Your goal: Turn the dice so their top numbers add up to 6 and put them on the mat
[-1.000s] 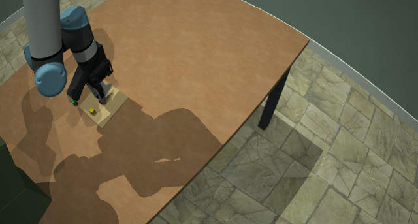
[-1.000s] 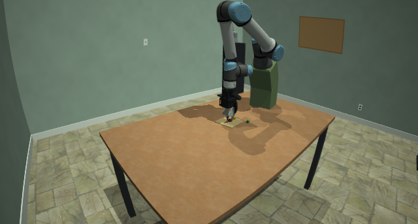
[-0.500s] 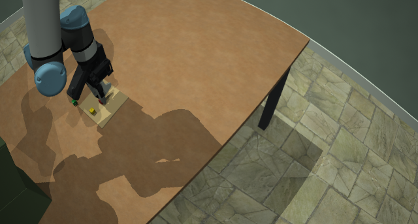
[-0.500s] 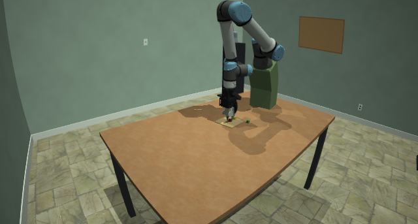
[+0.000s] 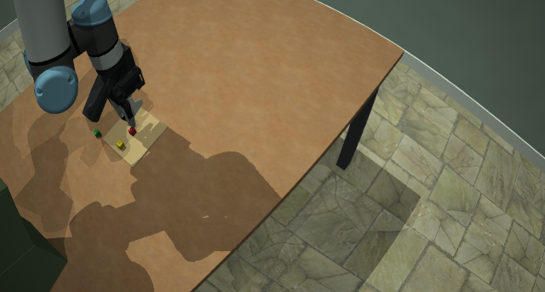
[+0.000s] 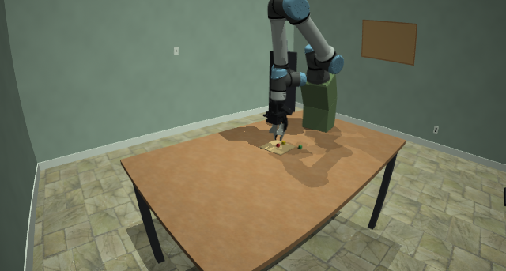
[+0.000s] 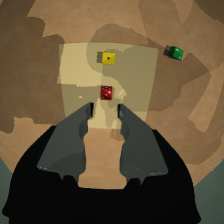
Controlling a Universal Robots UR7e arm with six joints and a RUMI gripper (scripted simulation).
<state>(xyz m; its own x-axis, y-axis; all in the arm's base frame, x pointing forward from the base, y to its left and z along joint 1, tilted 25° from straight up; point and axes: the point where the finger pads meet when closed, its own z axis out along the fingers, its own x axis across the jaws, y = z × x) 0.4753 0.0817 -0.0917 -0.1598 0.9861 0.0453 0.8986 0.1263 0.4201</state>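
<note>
A pale mat [image 7: 107,80] lies on the brown table. A red die [image 7: 106,92] sits flat on the mat, just beyond my fingertips; its top pips are too small to read. A yellow die [image 7: 108,58] sits flat farther along the mat and shows one dot on top. A green die [image 7: 175,52] lies on the bare table, off the mat's right side. My gripper [image 7: 105,104] hovers just above and behind the red die, its fingers slightly apart with nothing between them. The top view shows the gripper [image 5: 132,123] over the red die [image 5: 132,131], with the yellow die [image 5: 120,145] and the green die [image 5: 97,133] nearby.
The arm's green pedestal [image 6: 319,103] stands at the table's far corner, behind the mat [image 6: 277,147]. Dark arm shadows fall across the table around the mat. The table edge is far from the dice.
</note>
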